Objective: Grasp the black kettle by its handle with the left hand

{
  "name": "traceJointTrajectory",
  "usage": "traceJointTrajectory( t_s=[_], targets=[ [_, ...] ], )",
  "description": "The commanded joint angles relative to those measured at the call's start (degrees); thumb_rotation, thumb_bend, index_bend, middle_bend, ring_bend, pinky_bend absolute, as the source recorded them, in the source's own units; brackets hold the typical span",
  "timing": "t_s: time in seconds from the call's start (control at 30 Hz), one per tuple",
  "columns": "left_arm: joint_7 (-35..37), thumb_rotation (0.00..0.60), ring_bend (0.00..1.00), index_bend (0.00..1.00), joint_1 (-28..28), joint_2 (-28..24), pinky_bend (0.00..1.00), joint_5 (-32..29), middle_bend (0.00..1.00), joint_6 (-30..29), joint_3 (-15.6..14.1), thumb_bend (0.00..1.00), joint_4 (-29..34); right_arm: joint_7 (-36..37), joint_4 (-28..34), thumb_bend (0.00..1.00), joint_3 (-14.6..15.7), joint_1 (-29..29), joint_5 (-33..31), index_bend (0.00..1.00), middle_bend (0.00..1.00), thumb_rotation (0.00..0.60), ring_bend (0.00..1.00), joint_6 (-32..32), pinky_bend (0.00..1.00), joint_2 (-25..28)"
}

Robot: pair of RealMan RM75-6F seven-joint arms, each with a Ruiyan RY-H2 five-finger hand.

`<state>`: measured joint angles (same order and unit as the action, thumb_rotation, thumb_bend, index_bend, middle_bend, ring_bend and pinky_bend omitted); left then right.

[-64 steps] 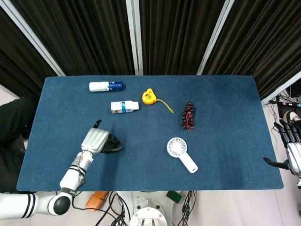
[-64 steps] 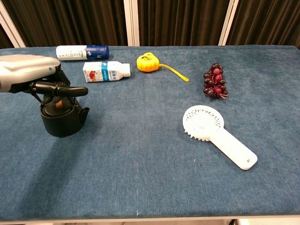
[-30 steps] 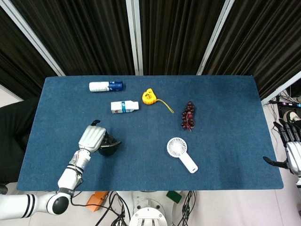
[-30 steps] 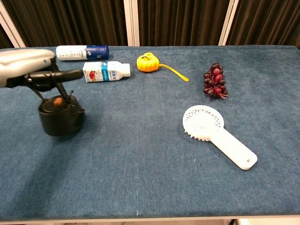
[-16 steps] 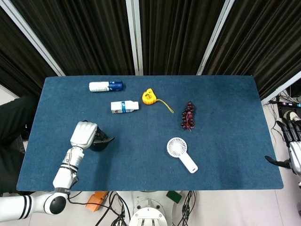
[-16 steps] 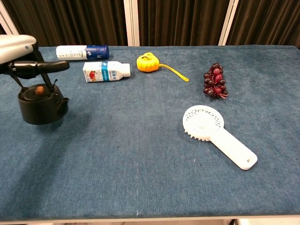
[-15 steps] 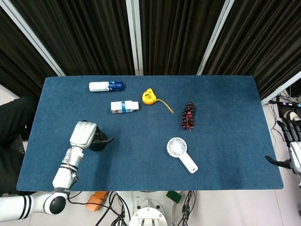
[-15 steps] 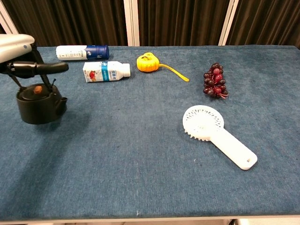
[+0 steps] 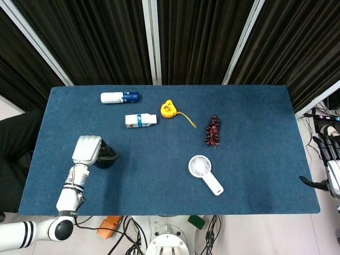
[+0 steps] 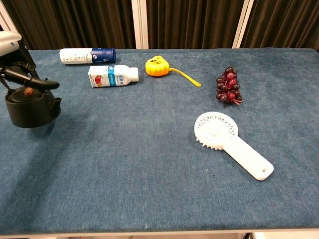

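Note:
The black kettle [image 10: 31, 110] with an orange lid knob is on the left part of the table, upright, its spout pointing right. My left hand [image 9: 87, 150] reaches it from the left and grips its thin handle; in the chest view the left hand [image 10: 11, 46] is partly cut off by the frame's left edge. In the head view only the kettle's [image 9: 107, 159] right side shows from under the hand. Whether the kettle touches the cloth I cannot tell. My right hand [image 9: 331, 169] hangs off the table's right side, fingers apart, holding nothing.
On the blue table [image 9: 255, 122] lie a blue-capped white can [image 10: 87, 55], a white bottle [image 10: 112, 76], a yellow tape measure [image 10: 156, 66], dark grapes [image 10: 228, 92] and a white hand fan [image 10: 229, 142]. The table's left edge is well away from the kettle.
My left hand has carried the kettle by its handle steadily leftward, a short way, still well in from the table's left edge. The right hand has stayed put.

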<state>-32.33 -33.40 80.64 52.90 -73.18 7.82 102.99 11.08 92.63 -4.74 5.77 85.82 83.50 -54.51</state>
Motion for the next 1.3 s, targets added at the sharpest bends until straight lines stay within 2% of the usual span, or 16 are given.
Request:
traceJointTrajectory(
  t_s=[0.03, 0.17, 0.47, 0.63, 0.7, 1.03, 1.3],
  targets=[
    [0.0, 0.241, 1.0, 1.0, 0.1, 0.0, 0.55, -0.2, 1.0, 0.0, 0.2, 0.21, -0.2, 0.0, 0.0, 0.0, 0.0, 0.0, 0.0, 0.0, 0.03, 0.6, 0.0, 0.0, 0.0, 0.0],
    [-0.2, 0.244, 1.0, 1.0, 0.2, 0.2, 0.55, -0.5, 1.0, 0.0, 0.4, 0.27, -0.7, -0.1, 0.2, 0.0, -0.1, -0.1, 0.1, 0.0, 0.03, 0.6, 0.0, 0.3, 0.0, 0.2],
    [-0.1, 0.377, 1.0, 1.0, 0.7, 0.1, 0.55, -0.2, 1.0, -0.1, 0.5, 0.41, -1.4, -0.3, 0.4, 0.0, 0.0, -0.5, 0.3, 0.0, 0.03, 0.6, 0.0, 1.0, 0.0, 0.3],
    [-0.2, 0.413, 1.0, 1.0, 1.2, -0.2, 0.55, 0.6, 1.0, -0.7, 0.4, 0.44, -1.2, -0.4, 0.5, 0.0, 0.0, -0.7, 0.4, 0.0, 0.03, 0.6, 0.0, 1.3, 0.0, 0.4],
    [-0.4, 0.446, 1.0, 1.0, 1.4, -0.5, 0.56, 1.1, 1.0, -1.1, 0.2, 0.45, -0.9, -0.4, 0.6, 0.0, 0.0, -0.8, 0.5, 0.0, 0.03, 0.6, 0.0, 1.5, 0.0, 0.4],
    [-6.9, 0.469, 1.0, 1.0, 1.7, 0.5, 0.57, 4.3, 1.0, -5.7, -0.5, 0.45, -1.2, -0.6, 0.9, 0.0, 0.2, -1.0, 0.7, 0.0, 0.03, 0.6, 0.0, 1.8, 0.0, 0.5],
    [-7.8, 0.468, 1.0, 1.0, 1.7, 1.1, 0.57, 4.3, 1.0, -5.5, 0.2, 0.44, -0.8, -0.3, 0.6, 0.0, 0.2, -1.2, 0.6, 0.0, 0.03, 0.6, 0.0, 1.8, 0.0, 0.5]
  ],
)
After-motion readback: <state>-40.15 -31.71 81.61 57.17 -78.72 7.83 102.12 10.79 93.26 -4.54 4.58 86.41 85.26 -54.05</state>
